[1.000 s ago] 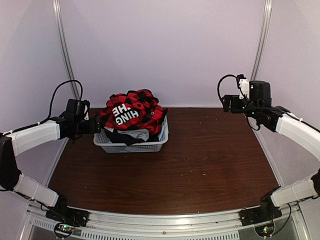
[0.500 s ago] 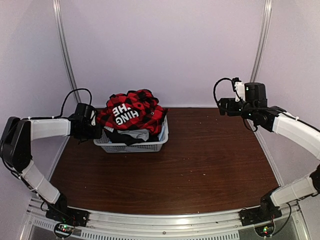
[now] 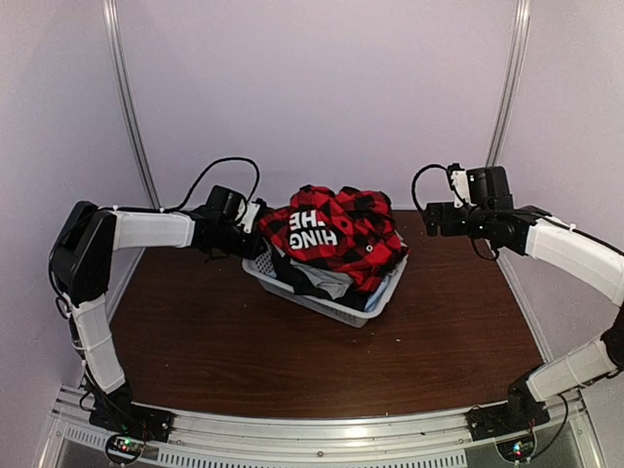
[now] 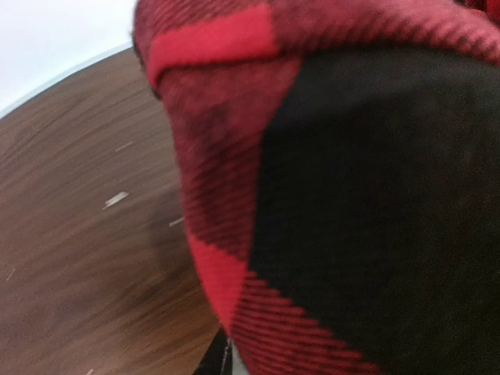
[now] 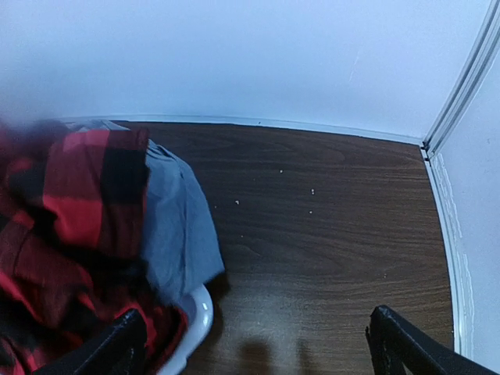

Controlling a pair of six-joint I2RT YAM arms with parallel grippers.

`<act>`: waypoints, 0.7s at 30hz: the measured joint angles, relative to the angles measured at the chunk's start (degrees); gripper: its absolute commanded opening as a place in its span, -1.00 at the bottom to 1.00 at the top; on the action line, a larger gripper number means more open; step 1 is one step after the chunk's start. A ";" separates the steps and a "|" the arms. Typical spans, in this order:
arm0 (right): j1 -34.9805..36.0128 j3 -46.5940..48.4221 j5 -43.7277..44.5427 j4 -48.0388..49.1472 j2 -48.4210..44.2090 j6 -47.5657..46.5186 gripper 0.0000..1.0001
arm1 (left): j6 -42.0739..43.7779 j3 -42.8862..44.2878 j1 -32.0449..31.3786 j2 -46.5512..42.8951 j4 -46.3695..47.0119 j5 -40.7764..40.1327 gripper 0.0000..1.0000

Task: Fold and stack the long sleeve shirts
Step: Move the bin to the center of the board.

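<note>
My left jaws press against the flannel shirt (image 3: 339, 230) heaped in the basket (image 3: 322, 304) on the bench (image 3: 244, 341), grip impossible to tell, so I should lift only cloth, slowly, while my right jaws hang apart.

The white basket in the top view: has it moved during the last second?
Yes. The white basket has slid right, away from the left wall rail, toward the middle of the table, and sits at an angle.
</note>
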 measured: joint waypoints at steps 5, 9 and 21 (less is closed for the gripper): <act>0.02 0.57 1.05 -1.92 2.56 -0.50 1.00 | 6.36 9.14 -4.15 6.93 -1.46 6.58 -0.24; -0.11 0.57 2.38 -3.78 4.11 -0.52 0.92 | 10.12 13.55 -4.52 7.96 -1.73 7.67 0.11; -2.56 -6.29 -0.42 -6.01 0.61 0.15 0.73 | 10.27 8.63 -3.37 -4.55 3.37 1.99 0.64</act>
